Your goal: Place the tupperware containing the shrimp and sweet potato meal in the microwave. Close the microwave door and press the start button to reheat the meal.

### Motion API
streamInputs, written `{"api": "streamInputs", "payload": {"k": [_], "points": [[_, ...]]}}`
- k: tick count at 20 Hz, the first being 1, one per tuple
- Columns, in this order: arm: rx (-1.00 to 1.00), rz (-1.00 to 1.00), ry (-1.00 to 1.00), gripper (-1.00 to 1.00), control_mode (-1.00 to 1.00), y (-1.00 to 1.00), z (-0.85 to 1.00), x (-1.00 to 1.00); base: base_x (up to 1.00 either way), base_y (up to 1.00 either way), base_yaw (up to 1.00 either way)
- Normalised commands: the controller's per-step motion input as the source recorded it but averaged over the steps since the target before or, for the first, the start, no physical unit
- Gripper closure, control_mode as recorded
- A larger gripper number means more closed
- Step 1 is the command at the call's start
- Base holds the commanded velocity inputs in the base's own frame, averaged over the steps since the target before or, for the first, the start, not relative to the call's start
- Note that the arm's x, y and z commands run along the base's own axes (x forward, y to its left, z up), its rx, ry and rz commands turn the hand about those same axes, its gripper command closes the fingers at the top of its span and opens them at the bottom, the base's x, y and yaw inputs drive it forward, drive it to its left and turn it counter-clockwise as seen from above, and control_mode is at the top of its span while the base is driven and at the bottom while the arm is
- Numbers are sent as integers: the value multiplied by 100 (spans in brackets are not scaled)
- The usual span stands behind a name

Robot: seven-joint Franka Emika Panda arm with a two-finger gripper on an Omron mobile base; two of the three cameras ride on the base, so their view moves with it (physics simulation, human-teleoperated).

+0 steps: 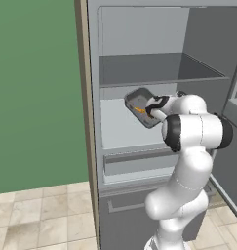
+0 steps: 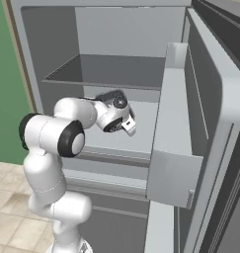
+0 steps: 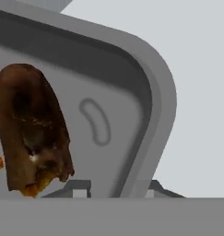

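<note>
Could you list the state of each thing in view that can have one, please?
fridge: open, upper shelf bare.
fridge door: swung wide open.
tupperware: no lid, tilted on the middle shelf, under the hand.
brown food piece: inside the tupperware, beside an orange bit.
gripper: fingertips astride the tupperware's rim; whether it is gripped yet is unclear.

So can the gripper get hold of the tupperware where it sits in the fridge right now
Probably yes. The gripper is already at the near rim of the tupperware on the fridge shelf, with the fridge door swung open and nothing between them. Whether the jaws have closed on it isn't clear.
</note>
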Motion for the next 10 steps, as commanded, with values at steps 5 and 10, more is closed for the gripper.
{"api": "streamInputs", "payload": {"k": [5,10], "points": [[0,0,0,100,-100,16,0,-66,0,0,0],[0,-3,0,100,-100,21,7,-98,0,0,0]]}}
